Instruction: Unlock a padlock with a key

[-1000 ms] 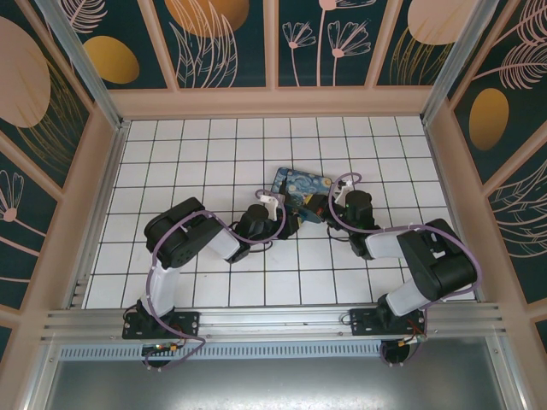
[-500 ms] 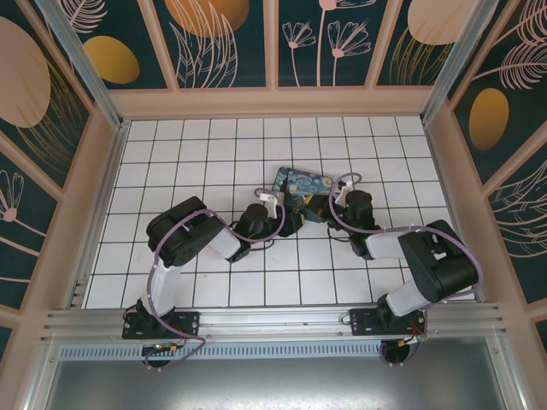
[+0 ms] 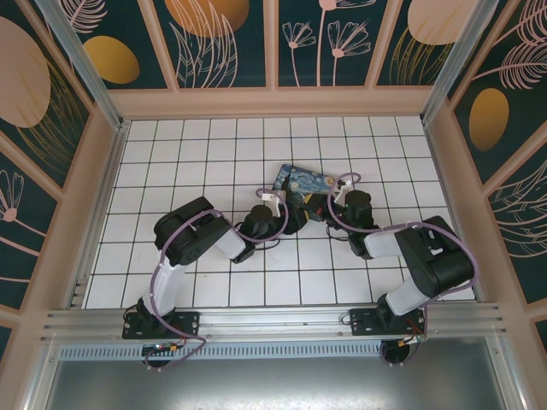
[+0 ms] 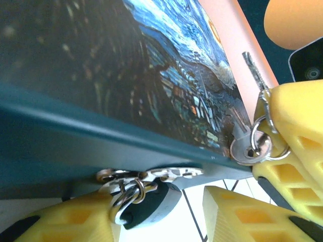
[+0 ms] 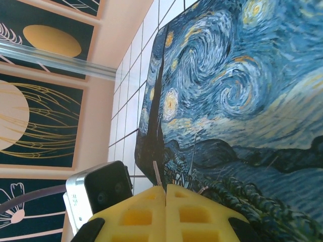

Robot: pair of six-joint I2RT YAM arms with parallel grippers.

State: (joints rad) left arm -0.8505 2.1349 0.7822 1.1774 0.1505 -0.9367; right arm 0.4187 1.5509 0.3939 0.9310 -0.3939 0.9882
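Painted box (image 3: 306,184) between left claw (image 3: 293,220) and right claw (image 5: 165,194), padlock (image 4: 151,201) at its edge, open tiles (image 3: 197,145) around.

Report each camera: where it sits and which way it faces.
Top external: above and behind the bases, looking down on the tiled floor, left arm, right arm and painted box.
Left wrist: low at the box's edge, facing the padlock between the yellow left fingers.
Right wrist: looking across the box lid past the shut right fingers, a key nipped between.
Shared: all three views show the box.

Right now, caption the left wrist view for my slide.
Grey padlock hangs at the painted box edge, keys beside it.
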